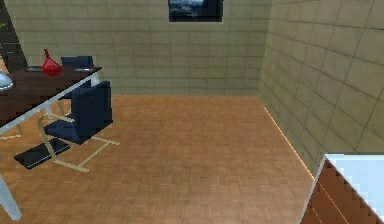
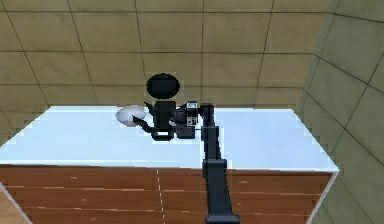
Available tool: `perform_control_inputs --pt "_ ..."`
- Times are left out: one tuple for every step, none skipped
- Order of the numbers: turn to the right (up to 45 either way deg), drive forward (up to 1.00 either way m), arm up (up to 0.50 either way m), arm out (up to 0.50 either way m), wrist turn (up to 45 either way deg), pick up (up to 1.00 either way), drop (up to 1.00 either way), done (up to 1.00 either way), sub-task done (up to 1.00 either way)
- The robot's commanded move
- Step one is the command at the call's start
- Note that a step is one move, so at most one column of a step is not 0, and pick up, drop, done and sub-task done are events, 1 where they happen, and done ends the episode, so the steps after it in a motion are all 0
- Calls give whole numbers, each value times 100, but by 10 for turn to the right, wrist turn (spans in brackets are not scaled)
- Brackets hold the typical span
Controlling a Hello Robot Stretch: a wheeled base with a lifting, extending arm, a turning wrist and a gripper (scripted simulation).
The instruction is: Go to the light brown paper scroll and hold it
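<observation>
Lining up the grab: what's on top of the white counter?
A pale round thing and a dark round one near the gripper; the arm covers whatever lies under it.

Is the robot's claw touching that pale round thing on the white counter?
Cannot tell. In the arm side view the gripper overlaps the edge of the pale round thing on the counter; neither contact nor a gap shows plainly.

A red vase (image 1: 50, 64) stands near the dark table's (image 1: 40, 85) far edge, with a dark blue chair (image 1: 85, 110) beside it. A white bowl (image 2: 130, 117) sits near the white counter's (image 2: 280, 140) back edge.
</observation>
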Motion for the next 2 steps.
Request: perform_control_inputs --pt "0 0 10 0 0 0 0 0 0" --pt "0 0 0 0 0 0 0 100 0"
